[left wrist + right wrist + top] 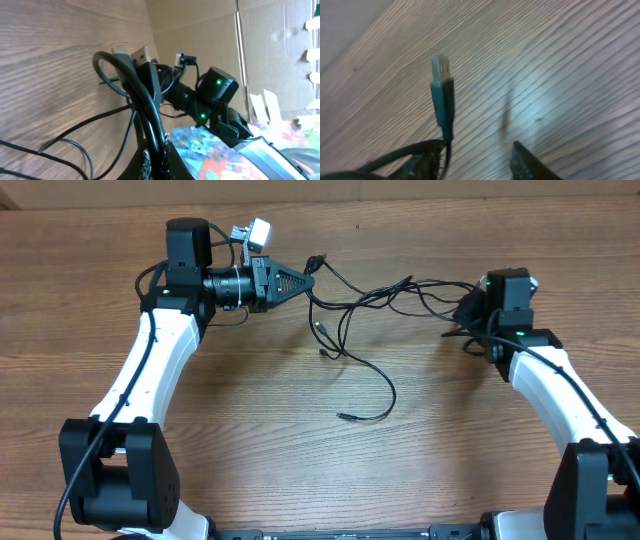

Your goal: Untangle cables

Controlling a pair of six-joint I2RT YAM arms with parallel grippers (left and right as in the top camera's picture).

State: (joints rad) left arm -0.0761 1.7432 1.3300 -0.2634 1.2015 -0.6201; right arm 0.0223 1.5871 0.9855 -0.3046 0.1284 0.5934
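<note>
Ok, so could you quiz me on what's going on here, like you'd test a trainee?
1. True or false: the cables lie in three separate straight lines.
2. Pick one. The left jaws are: A) wide open, B) shut on a cable, C) holding a cup.
3. Fill in: the table looks like it is made of ____.
Key: 1 false, they are tangled together; 2 B; 3 wood.

Left gripper (308,277) points inward, pinched shut on the cables (365,300); right gripper (466,313) faces it (its jaw gap unclear), both arms bent
</note>
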